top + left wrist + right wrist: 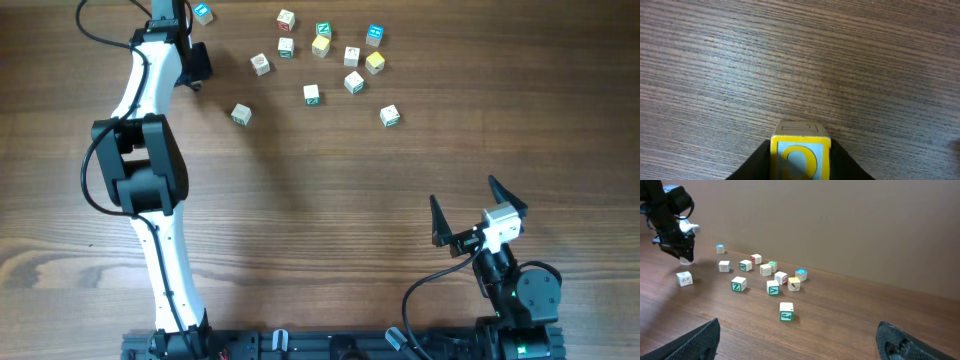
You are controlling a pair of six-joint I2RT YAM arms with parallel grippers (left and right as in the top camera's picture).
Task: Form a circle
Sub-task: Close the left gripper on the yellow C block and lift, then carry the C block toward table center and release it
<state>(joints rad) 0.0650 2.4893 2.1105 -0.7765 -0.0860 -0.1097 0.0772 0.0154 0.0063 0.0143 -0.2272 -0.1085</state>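
A small letter cube (800, 159) with a yellow border and a pale blue face sits between the black fingers of my left gripper (800, 145), which is shut on it just above the wood. Seen from overhead, the left gripper (195, 72) is at the table's far left, left of the scattered cubes. Several small letter cubes (320, 46) lie loosely spread at the far middle, white, yellow, green-edged and blue. No circle shows in any view. My right gripper (463, 192) hangs wide open near the front right with nothing between its fingers (705, 337).
One lone cube (240, 114) lies near the left gripper, and a blue one (204, 13) sits at the far edge behind it. A green-edged cube (786, 312) is the nearest one to the right gripper. A plain wall stands behind the table.
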